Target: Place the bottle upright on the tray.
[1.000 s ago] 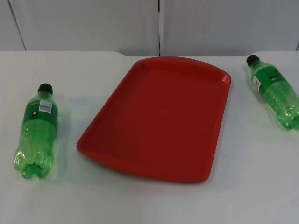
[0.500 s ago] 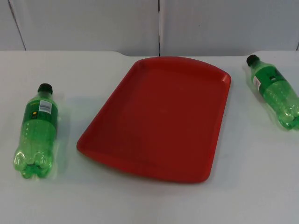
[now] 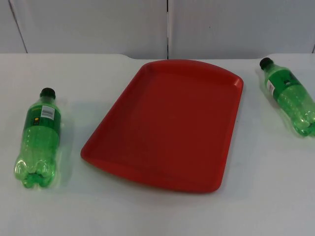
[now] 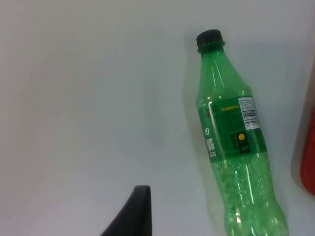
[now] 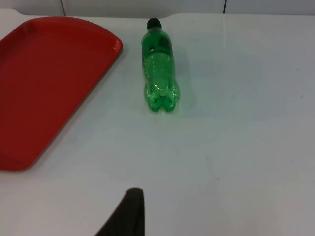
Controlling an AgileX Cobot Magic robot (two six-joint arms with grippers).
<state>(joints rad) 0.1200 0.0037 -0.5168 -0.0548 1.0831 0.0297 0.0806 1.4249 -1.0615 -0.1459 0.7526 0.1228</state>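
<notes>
Nothing is in hand yet: both green bottles lie on their sides on the white table (image 3: 147, 211), one on each side of the red tray (image 3: 167, 128), and the tray is bare. The left bottle (image 3: 38, 138) lies well apart from the tray's left edge, black cap pointing toward the partition wall; the right bottle (image 3: 289, 96) lies off the tray's far right corner, cap likewise away from the camera.

The step in hand looks like the approach. The left tool (image 4: 135, 211) hangs above the table beside its bottle, the right tool (image 5: 129, 211) further back from its own. Each shows a single black fingertip, so I cannot tell whether either tool is open or closed.

To do it well, take the bottle across its labelled middle, where the wall is stiffer than the ribbed lower body, then swing it base-down before setting it on the tray's flat floor, clear of the sloped rim.

The right bottle's base is probably cut by the top view's edge
</notes>
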